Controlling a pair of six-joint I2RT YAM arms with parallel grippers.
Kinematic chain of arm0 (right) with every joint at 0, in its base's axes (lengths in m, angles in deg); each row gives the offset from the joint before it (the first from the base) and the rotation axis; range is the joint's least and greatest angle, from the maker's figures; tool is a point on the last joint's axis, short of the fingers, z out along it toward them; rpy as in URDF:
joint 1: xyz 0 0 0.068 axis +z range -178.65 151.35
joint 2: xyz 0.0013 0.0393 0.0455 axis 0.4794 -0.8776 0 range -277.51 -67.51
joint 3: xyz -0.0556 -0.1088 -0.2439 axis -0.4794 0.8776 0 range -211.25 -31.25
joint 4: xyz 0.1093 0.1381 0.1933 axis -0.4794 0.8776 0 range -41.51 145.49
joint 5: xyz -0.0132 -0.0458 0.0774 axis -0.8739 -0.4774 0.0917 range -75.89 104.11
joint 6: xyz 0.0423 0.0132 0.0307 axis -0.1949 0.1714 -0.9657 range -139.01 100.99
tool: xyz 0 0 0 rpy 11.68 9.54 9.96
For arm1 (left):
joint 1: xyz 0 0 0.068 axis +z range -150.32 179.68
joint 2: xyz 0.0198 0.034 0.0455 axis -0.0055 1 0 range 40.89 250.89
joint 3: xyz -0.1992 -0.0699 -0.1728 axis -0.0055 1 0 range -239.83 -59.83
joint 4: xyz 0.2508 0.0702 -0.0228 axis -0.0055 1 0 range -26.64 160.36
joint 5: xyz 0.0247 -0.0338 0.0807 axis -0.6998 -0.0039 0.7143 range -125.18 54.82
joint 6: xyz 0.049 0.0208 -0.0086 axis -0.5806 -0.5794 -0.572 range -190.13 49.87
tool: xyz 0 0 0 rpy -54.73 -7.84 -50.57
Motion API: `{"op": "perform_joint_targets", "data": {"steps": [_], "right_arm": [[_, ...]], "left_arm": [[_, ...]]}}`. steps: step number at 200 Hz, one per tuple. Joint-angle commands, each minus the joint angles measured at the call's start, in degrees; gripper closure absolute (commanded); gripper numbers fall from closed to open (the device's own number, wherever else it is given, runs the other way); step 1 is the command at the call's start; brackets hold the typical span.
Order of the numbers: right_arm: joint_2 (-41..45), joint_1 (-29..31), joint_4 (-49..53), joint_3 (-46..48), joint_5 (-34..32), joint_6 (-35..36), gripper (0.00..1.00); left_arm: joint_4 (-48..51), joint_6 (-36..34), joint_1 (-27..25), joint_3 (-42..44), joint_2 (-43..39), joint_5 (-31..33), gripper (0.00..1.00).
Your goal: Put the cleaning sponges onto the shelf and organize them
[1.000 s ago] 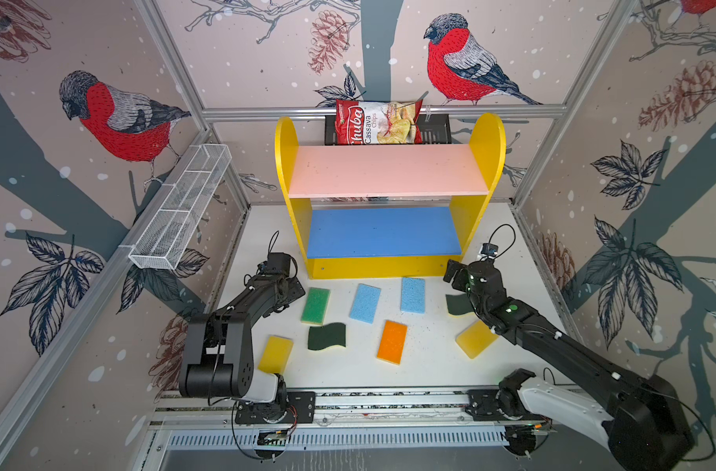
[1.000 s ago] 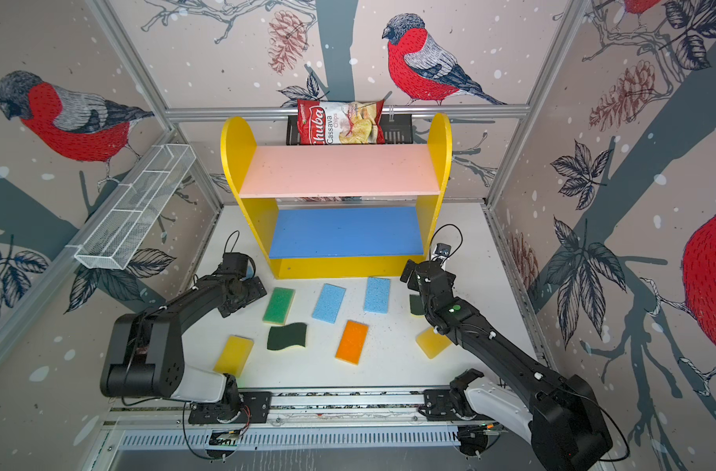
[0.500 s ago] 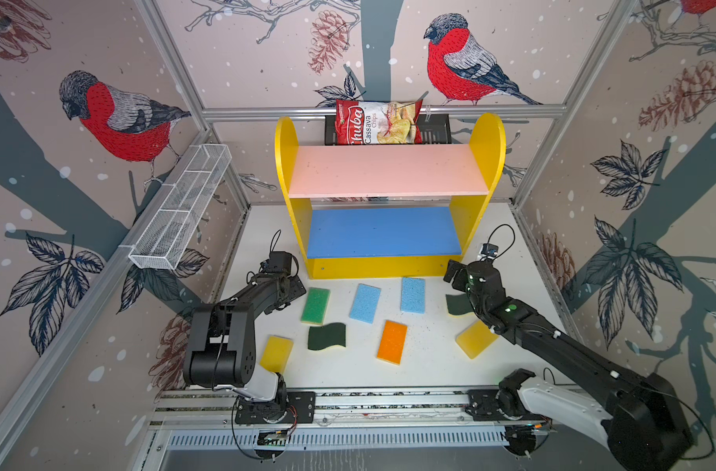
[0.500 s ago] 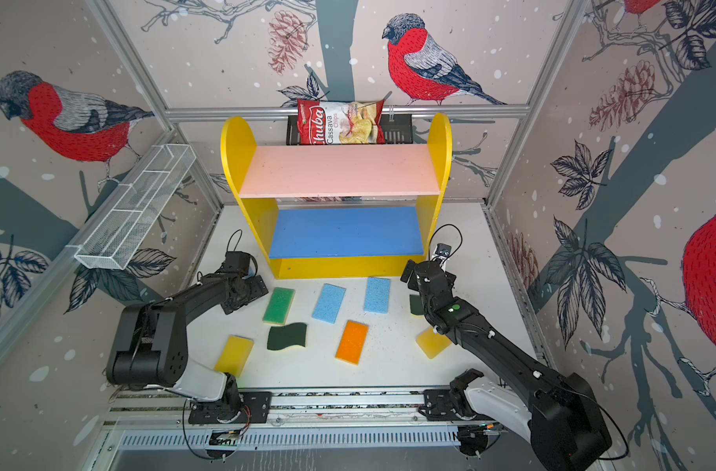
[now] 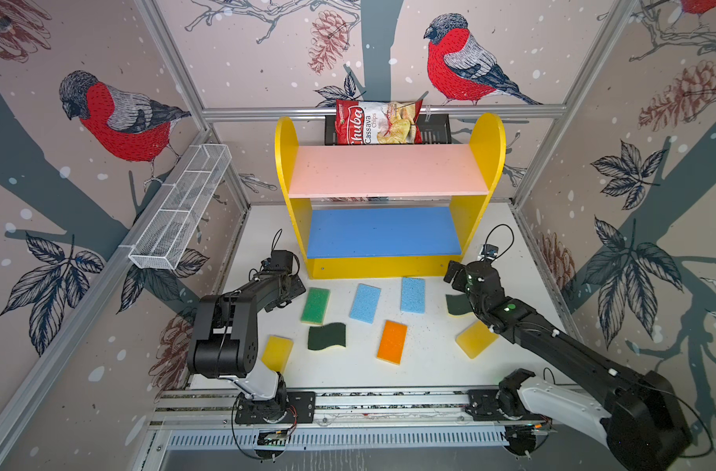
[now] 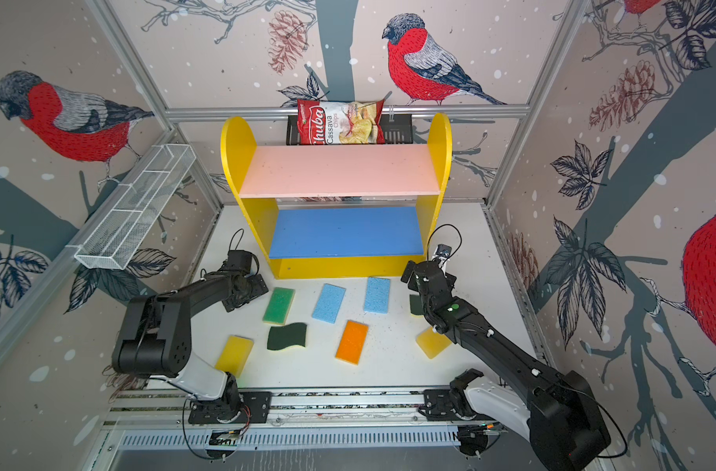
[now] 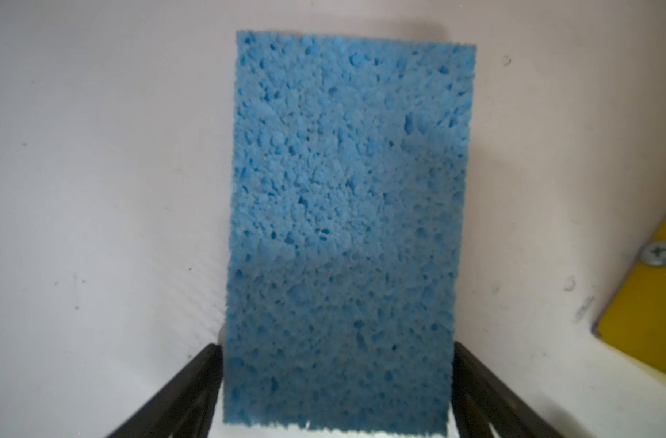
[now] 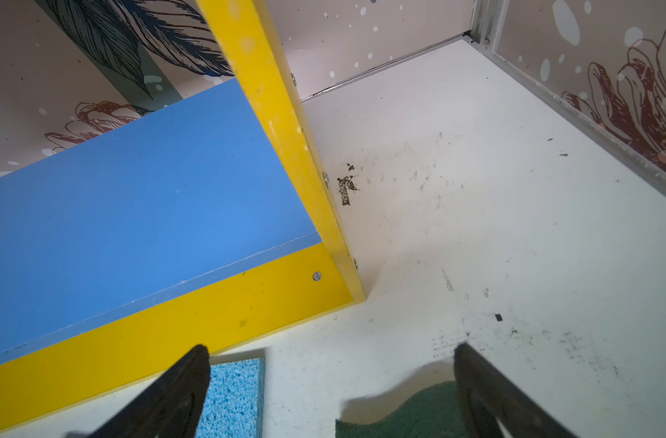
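My left gripper (image 7: 335, 345) is low over the table by the left foot of the shelf (image 5: 381, 267), open. A light blue sponge (image 7: 343, 208) lies flat between its jaws, with each finger right at one long edge. The arm hides this sponge in both top views, where the left gripper (image 5: 285, 291) points down. On the table lie a green sponge (image 5: 315, 305), two blue sponges (image 5: 365, 302) (image 5: 412, 294), an orange one (image 5: 392, 341), two yellow ones (image 5: 277, 352) (image 5: 474, 338) and a wavy dark green one (image 5: 327, 336). My right gripper (image 5: 468, 273) hovers open and empty by the shelf's right foot, above a second wavy sponge (image 8: 407, 413).
A red chips bag (image 5: 376, 122) rests on a black rack behind the shelf. On the left wall hangs a white wire basket (image 5: 181, 208). The pink board (image 5: 389, 171) and the blue board (image 5: 383, 232) are bare. The arms' rail (image 5: 348, 401) runs along the front.
My left arm's elbow has shifted toward the shelf while its gripper stayed over the same spot. The right arm has not moved.
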Motion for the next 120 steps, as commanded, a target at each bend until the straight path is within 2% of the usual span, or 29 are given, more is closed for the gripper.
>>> {"op": "perform_joint_targets", "data": {"steps": [1,53,120], "right_arm": [[-0.15,0.12,0.28,-0.45,-0.66,-0.73,0.01],[-0.25,0.11,1.05,-0.54,-0.66,-1.30,0.01],[-0.81,0.18,2.66,-1.10,-1.36,-2.22,0.00]], "left_arm": [[0.60,-0.77,0.10,-0.18,0.88,1.25,0.12],[0.06,-1.21,0.10,-0.28,2.44,1.48,0.13],[1.32,0.55,0.31,2.02,1.44,-2.11,0.15]]}}
